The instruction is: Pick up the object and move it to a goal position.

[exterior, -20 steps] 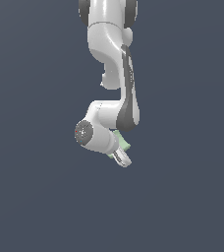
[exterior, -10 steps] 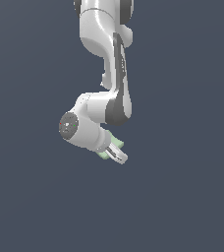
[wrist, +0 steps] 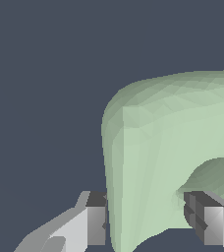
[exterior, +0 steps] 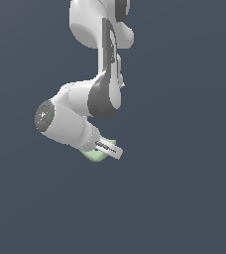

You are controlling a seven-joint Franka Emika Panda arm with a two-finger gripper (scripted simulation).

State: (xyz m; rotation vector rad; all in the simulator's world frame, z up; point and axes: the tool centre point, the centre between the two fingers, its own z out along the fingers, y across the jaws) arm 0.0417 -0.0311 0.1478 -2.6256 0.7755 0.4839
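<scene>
The pale green block (exterior: 96,153) with rounded corners sits between the fingers of my gripper (exterior: 105,149), held in the air against the plain dark background. In the wrist view the block (wrist: 153,147) fills the space between the two fingers (wrist: 92,219), one pad on its outer side and the other inside its round central hole. The gripper is shut on one wall of the block. Part of the block is hidden behind the finger in the exterior view.
The white arm (exterior: 95,94) hangs down from the top of the exterior view, its wrist bent toward the exterior view's left. Only a uniform dark grey background shows around it.
The arm has swung toward the exterior view's left and the wrist has tilted, carrying the green block with it. The grip on the block is unchanged.
</scene>
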